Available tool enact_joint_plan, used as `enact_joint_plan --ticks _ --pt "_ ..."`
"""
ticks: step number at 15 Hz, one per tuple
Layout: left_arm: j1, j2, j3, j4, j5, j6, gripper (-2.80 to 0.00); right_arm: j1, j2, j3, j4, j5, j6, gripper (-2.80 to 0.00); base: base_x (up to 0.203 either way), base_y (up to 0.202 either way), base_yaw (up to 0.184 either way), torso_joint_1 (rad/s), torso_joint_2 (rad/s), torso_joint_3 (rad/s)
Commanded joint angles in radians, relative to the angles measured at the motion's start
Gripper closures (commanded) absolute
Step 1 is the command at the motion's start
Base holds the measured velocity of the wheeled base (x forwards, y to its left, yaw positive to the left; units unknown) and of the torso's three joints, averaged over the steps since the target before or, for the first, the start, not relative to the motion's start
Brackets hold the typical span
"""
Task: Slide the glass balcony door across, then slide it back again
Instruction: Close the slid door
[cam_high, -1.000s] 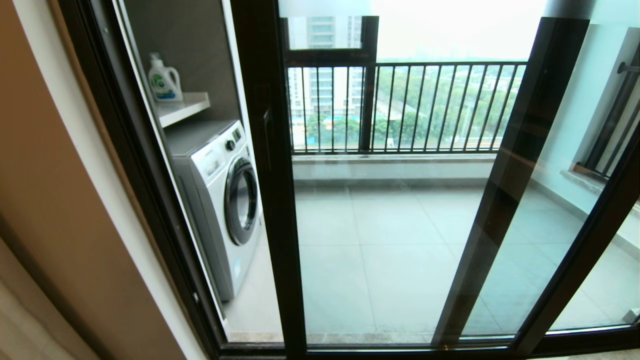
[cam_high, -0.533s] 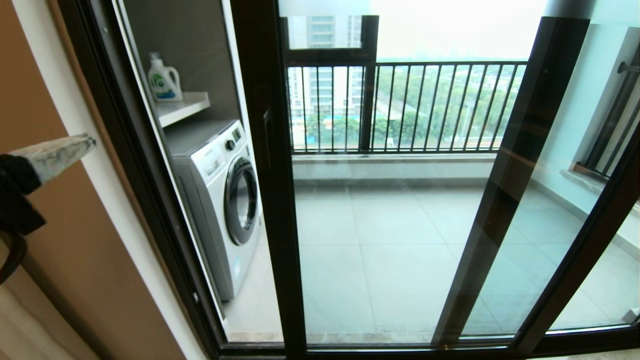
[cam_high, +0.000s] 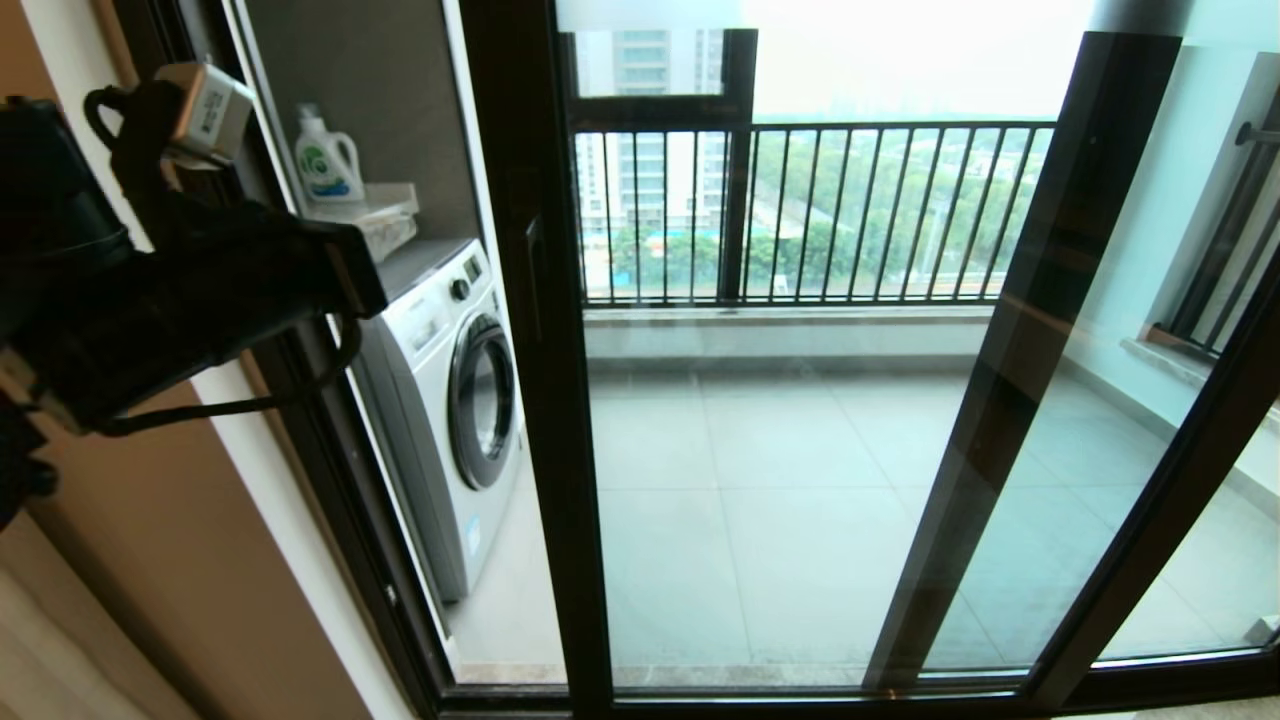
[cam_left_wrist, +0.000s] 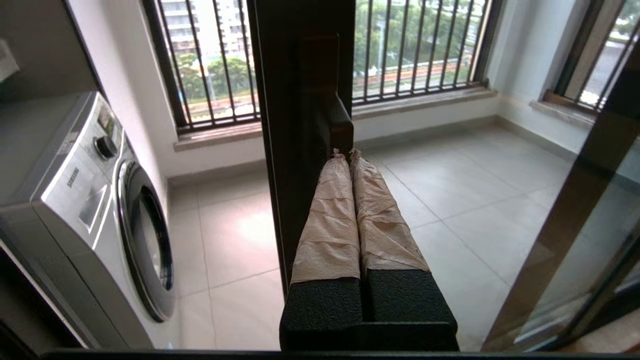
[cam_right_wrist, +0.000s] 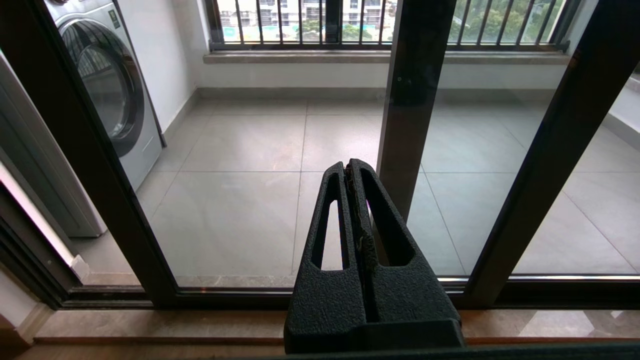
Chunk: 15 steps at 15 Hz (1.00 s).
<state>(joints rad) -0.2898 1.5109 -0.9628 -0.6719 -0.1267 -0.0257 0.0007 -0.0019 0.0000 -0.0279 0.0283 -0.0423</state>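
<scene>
On the tiled balcony threshold, your left end effector (cam_left_wrist: 350, 152), fingers pressed together, sits just short of the glass balcony door (cam_left_wrist: 300, 125) handle ahead; pushing off-centre could slip it onto the glass.

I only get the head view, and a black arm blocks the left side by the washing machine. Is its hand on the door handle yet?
Observer: The left wrist view shows the left gripper aimed at the lower end of the handle on the glass balcony door. I cannot tell whether it touches.
Visitor: Are its fingers open to grab?
Observer: No, the tape-wrapped fingers are pressed together.
Visitor: Where is the other arm?
Observer: The right gripper is low and shut, pointing at the glass above the floor track.
</scene>
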Motion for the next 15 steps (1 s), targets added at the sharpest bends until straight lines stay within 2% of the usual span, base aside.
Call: enact_joint_plan --ticks 1,3,4,8,11,13,15 --pt "-0.101 0.154 -0.087 -0.032 0.143 -0.001 0.0 0.0 0.0 0.012 -0.001 0.001 -0.001 0.0 0.0 0.0 0.0 0.0 0.0 0.0" --pt "-0.18 0.227 -0.168 -0.042 0.276 -0.006 0.0 -0.001 0.0 0.012 -0.001 0.0 -0.001 0.0 0.0 0.0 0.0 0.0 0.0 0.0" --pt "-0.205 0.245 -0.19 -0.044 0.297 -0.008 0.0 0.001 0.0 0.012 -0.001 0.001 -0.001 0.0 0.0 0.0 0.0 0.0 0.0 0.0" --pt "-0.259 0.293 -0.191 -0.068 0.308 -0.012 0.0 -0.001 0.0 0.012 -0.001 0.001 -0.001 0.0 0.0 0.0 0.0 0.0 0.0 0.0" --pt "-0.265 0.346 -0.197 -0.106 0.312 -0.012 0.0 0.001 0.0 0.012 -0.001 0.001 -0.001 0.0 0.0 0.0 0.0 0.0 0.0 0.0" --pt "-0.264 0.4 -0.249 -0.111 0.32 -0.012 0.0 0.001 0.0 0.012 -0.001 0.001 -0.001 0.0 0.0 0.0 0.0 0.0 0.0 0.0" --pt "-0.258 0.454 -0.304 -0.114 0.384 -0.012 0.0 0.0 0.0 0.012 -0.001 0.001 -0.001 0.0 0.0 0.0 0.0 0.0 0.0 0.0"
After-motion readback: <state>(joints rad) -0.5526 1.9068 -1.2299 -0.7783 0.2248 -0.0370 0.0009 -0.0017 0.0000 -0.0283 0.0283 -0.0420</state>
